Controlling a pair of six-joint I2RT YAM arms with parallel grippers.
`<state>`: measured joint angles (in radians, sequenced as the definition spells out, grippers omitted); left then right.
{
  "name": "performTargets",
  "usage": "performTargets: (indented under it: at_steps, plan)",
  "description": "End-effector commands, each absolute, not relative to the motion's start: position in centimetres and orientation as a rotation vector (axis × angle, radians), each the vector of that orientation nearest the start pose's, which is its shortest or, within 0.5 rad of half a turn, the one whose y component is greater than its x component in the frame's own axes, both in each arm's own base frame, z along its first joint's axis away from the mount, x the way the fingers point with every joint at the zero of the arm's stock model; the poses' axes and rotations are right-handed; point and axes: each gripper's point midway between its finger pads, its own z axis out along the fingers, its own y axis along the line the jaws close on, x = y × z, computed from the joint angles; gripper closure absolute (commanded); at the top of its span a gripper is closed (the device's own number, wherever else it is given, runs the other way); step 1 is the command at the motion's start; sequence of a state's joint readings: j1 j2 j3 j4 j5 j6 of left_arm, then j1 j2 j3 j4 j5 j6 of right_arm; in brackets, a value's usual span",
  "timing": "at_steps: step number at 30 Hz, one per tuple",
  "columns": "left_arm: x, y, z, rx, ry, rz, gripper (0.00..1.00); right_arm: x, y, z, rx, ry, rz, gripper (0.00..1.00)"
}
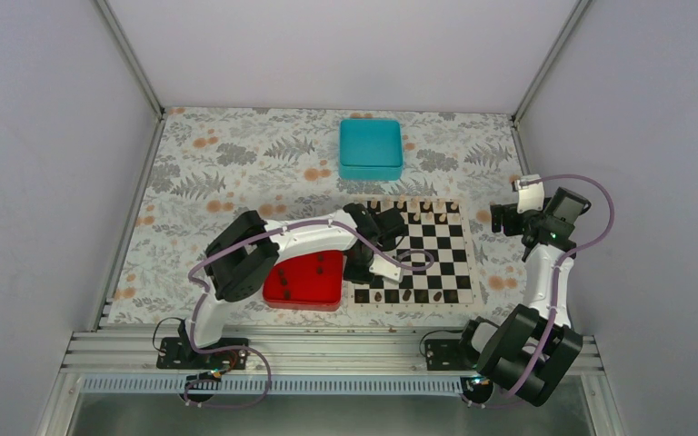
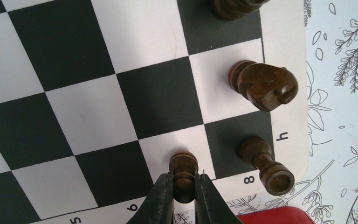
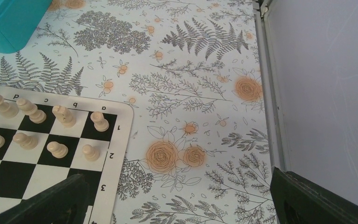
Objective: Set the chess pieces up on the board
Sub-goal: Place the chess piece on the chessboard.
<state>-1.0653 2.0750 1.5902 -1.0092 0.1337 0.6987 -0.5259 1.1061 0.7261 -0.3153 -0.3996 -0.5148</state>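
In the left wrist view my left gripper (image 2: 184,189) is shut on a small dark pawn (image 2: 183,163). The pawn's base is at a white square in the board's (image 2: 154,93) edge row, one square from the corner. A dark rook (image 2: 265,164) stands on the corner square and a dark knight (image 2: 263,86) on the square beyond it. In the top view the left gripper (image 1: 362,271) is over the board's (image 1: 436,247) near left corner. Several dark pieces (image 1: 406,295) line the near edge. My right gripper (image 3: 179,200) is open and holds nothing, hovering past the board's (image 3: 121,140) right edge.
A red tray (image 1: 302,282) lies just left of the board, with a few dark pieces in it. A teal box (image 1: 371,148) sits behind the board. Cream pieces (image 1: 423,211) fill the far rows. Grey walls enclose the flowered table.
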Motion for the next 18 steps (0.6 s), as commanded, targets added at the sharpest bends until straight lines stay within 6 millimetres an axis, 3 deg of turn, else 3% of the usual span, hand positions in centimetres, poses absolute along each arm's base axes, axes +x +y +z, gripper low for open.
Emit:
performTargets:
  at_steps: [1, 8, 14, 18]
  plan:
    - [17.2, -36.9, 2.8, -2.464, -1.967, 0.224, 0.97, 31.8, -10.8, 16.7, -0.206, 2.186, -0.115, 0.0]
    - [17.1, -36.8, 2.8, -2.462, -1.963, 0.216, 0.92, 31.8, -10.7, 16.7, -0.205, 2.188, -0.114, 0.0]
    - [17.5, -37.2, 3.6, -2.486, -1.983, 0.207, 0.68, 31.8, -10.7, 16.6, -0.21, 2.189, -0.11, 0.0]
    - [18.2, -37.1, 5.2, -2.516, -2.005, 0.15, 0.58, 31.8, -10.6, 16.7, -0.211, 2.187, -0.109, 0.0]
